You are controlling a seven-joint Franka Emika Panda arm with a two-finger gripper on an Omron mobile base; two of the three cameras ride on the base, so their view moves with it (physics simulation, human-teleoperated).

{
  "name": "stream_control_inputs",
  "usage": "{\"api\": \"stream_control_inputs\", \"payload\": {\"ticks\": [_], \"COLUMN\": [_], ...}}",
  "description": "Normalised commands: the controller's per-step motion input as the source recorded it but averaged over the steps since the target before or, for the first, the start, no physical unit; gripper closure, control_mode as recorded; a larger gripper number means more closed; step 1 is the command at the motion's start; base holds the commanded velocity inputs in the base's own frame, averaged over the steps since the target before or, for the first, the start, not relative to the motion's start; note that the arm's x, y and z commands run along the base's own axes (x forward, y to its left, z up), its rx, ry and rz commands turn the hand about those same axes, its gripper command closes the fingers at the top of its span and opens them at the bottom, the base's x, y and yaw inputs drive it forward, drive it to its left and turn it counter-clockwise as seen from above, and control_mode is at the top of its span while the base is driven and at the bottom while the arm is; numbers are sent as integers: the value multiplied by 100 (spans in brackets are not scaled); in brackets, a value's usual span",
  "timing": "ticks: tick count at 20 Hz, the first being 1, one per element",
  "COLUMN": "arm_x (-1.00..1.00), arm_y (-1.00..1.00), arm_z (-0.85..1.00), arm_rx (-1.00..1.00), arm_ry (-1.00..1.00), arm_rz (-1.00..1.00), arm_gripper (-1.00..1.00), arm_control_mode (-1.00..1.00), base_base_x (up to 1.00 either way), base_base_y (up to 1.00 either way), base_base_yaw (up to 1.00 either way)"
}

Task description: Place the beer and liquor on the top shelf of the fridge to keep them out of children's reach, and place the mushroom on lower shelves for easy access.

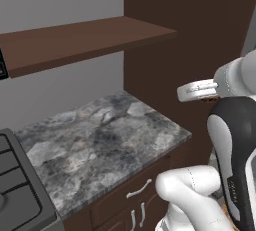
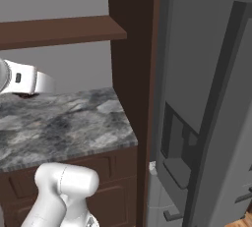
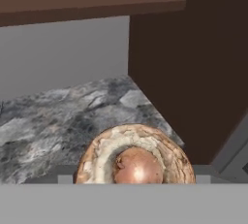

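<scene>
The mushroom (image 3: 135, 157), a tan cap with a reddish-brown stem, sits right against the hand camera, in front of the counter. My gripper (image 1: 208, 98) is shut on it, the fingers visible below the cap. The hand hangs in front of the counter's right end, next to the dark brown cabinet side. The grey fridge (image 2: 197, 73) stands to the right of that cabinet side, with its long vertical handle (image 2: 219, 108). Its interior and shelves are hidden. The beer and the liquor are out of view.
A grey marble counter (image 1: 100, 140) runs left to a stove edge (image 1: 15, 185). A brown wooden wall shelf (image 1: 75, 37) hangs above it. The tall dark brown cabinet side (image 2: 133, 73) separates counter and fridge. Drawers with pale handles (image 1: 139, 189) lie below.
</scene>
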Motion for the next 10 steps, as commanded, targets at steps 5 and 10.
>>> {"api": "stream_control_inputs", "payload": {"ticks": [5, 10], "arm_x": [-12, 0], "arm_y": [0, 0], "arm_z": [-2, 0], "arm_rx": [-1, 0], "arm_ry": [0, 0], "arm_rz": [1, 0], "arm_gripper": [100, 100], "arm_control_mode": [100, 100], "base_base_x": [-54, -88], "base_base_y": [-3, -28], "base_base_yaw": [1, 0]}}
